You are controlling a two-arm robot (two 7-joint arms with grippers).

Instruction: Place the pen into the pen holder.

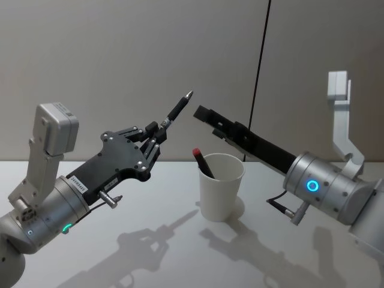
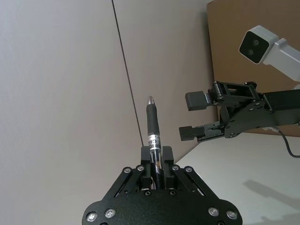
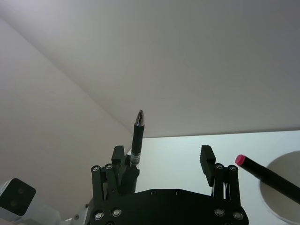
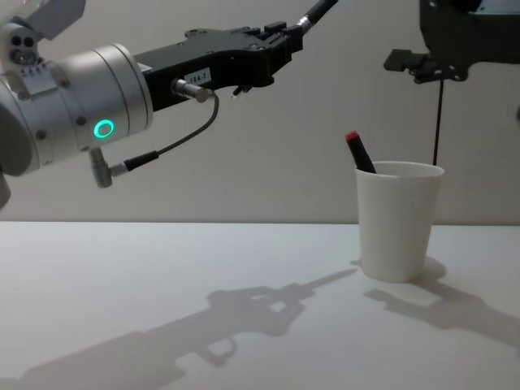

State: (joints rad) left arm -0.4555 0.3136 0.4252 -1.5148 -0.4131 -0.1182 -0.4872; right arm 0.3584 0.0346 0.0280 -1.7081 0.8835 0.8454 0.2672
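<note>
My left gripper is shut on a black pen, raised above the table with the pen's silver tip pointing up and to the right. In the left wrist view the pen stands out from between the fingers. The white paper pen holder stands upright on the table, right of and below the pen. A second black pen with a red cap leans inside it. My right gripper hangs open above the holder's rim, close to the held pen's tip and not touching it.
The white table stretches out in front and to the left of the holder. A grey wall with a thin black vertical seam stands behind. A white bracket rises at the far right.
</note>
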